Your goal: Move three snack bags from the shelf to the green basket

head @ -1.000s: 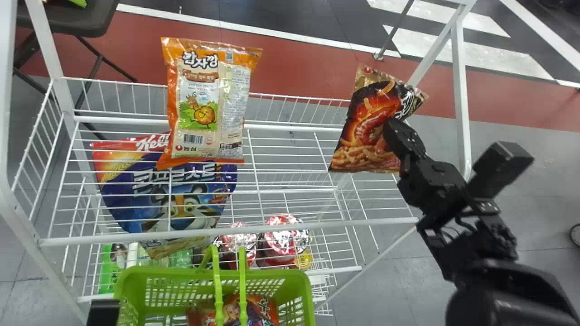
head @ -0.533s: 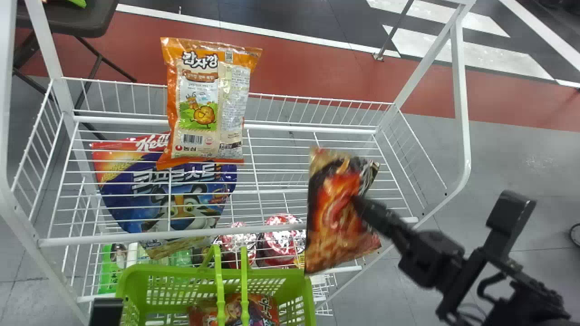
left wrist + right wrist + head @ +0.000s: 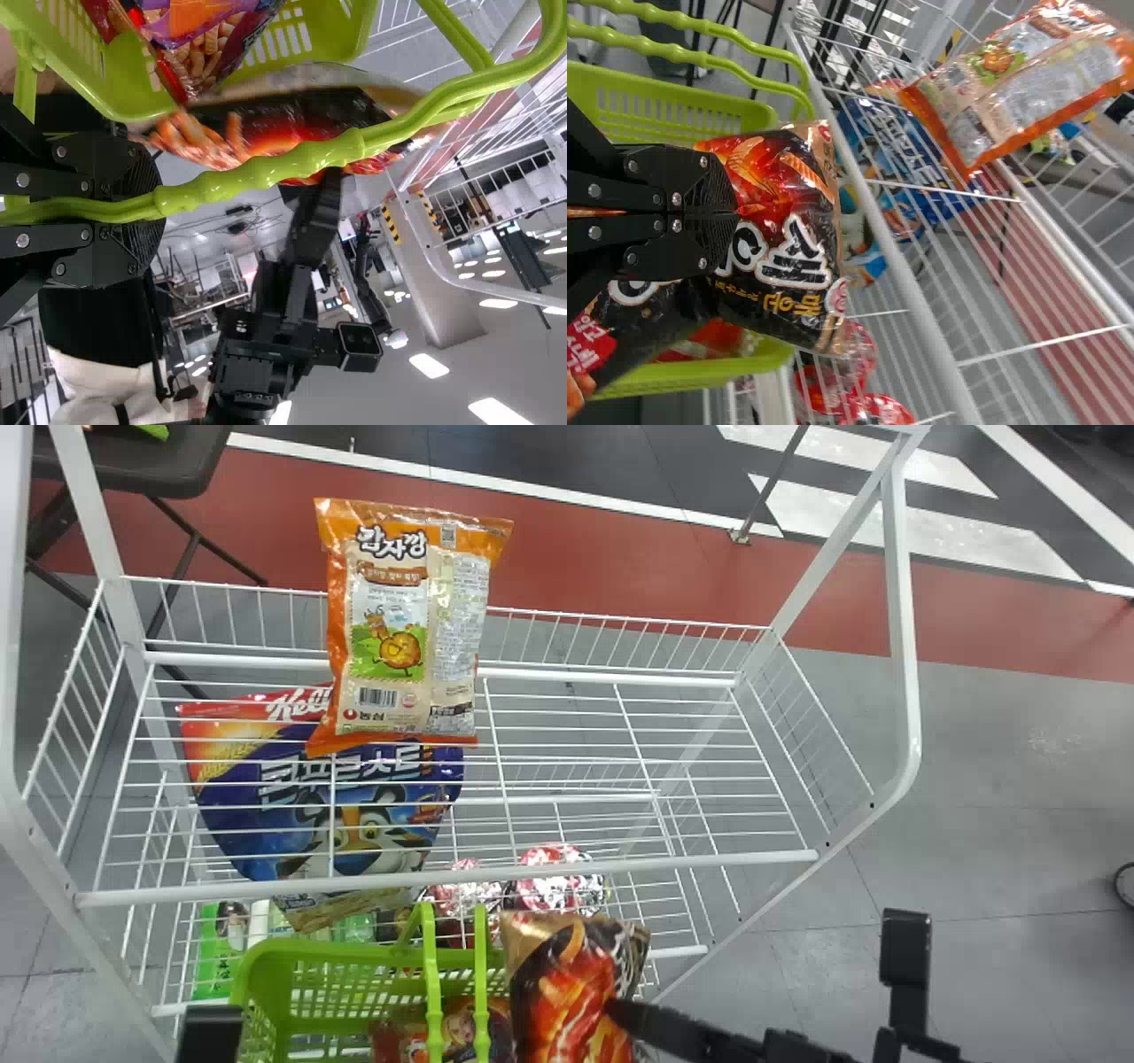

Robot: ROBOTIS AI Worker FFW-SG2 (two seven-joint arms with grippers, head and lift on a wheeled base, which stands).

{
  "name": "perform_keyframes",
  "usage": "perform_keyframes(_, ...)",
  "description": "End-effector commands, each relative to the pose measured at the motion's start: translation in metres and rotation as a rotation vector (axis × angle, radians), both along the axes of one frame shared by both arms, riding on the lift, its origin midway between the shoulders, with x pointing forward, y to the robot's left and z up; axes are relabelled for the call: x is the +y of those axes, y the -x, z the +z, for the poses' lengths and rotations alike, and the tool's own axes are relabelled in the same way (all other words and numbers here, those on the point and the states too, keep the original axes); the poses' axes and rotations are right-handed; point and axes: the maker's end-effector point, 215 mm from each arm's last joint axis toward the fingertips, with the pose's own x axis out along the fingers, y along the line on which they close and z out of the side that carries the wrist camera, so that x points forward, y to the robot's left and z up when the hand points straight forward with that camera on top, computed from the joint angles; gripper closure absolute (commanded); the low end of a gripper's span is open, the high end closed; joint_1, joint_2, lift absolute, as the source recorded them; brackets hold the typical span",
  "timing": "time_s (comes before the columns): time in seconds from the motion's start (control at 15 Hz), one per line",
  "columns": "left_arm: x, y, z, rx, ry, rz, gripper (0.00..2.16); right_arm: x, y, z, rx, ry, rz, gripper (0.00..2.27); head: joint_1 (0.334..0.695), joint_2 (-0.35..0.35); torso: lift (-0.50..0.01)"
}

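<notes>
Clenched on a black-and-red snack bag [image 3: 563, 988], the right gripper [image 3: 617, 1012] is at the right end of the green basket [image 3: 354, 954]. Its fingertips press into the bag from the right side, and the packaging bulges out around them. In the head view the bag overlaps the basket's right rim; whether its lower part is inside, the pictures do not settle.

The left gripper [image 3: 210, 1035] has its fingers closed around the basket's paired handles [image 3: 266, 174], at the basket's near side. Both handles stand raised across the opening. Inside the basket is an orange-and-red snack bag [image 3: 461, 1032] with a printed figure on the front, partly behind the handles and just beside the held bag.

On the upper tier of the white wire shelf [image 3: 567, 868], an orange-and-beige snack bag [image 3: 399, 638] leans toward the back rail, well apart from the right gripper. Beneath that tier, seen through its wires, are a blue cereal bag [image 3: 354, 806] with a cartoon tiger, two round red-and-white packages [image 3: 554, 881] side by side, and a bright green package [image 3: 213, 957] behind the basket's left end.
</notes>
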Motion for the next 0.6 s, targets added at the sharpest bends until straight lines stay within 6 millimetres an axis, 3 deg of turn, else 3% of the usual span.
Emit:
perform_keyframes(0.0,0.000,0.000,0.000,0.000,0.000,-0.002,1.76,0.017,0.024,-0.018,0.104,-0.062,0.026,2.24,0.695,-0.350,-0.048)
perform_keyframes(0.13,0.000,0.001,0.001,0.001,0.003,-0.004,1.76,0.037,0.037,-0.044,0.160,-0.095,0.050,2.24,0.695,-0.350,-0.048)
perform_keyframes(0.27,0.001,0.001,0.000,0.001,0.001,-0.004,1.76,0.056,0.039,-0.052,0.149,-0.111,0.091,2.24,0.695,-0.350,-0.048)
perform_keyframes(0.33,0.000,0.001,0.001,0.001,0.004,-0.005,1.76,0.066,0.035,-0.049,0.121,-0.119,0.106,2.24,0.695,-0.350,-0.048)
perform_keyframes(0.53,-0.002,0.004,0.002,0.000,0.005,-0.009,1.76,0.068,-0.006,-0.034,-0.069,-0.103,0.071,2.24,0.695,-0.350,-0.048)
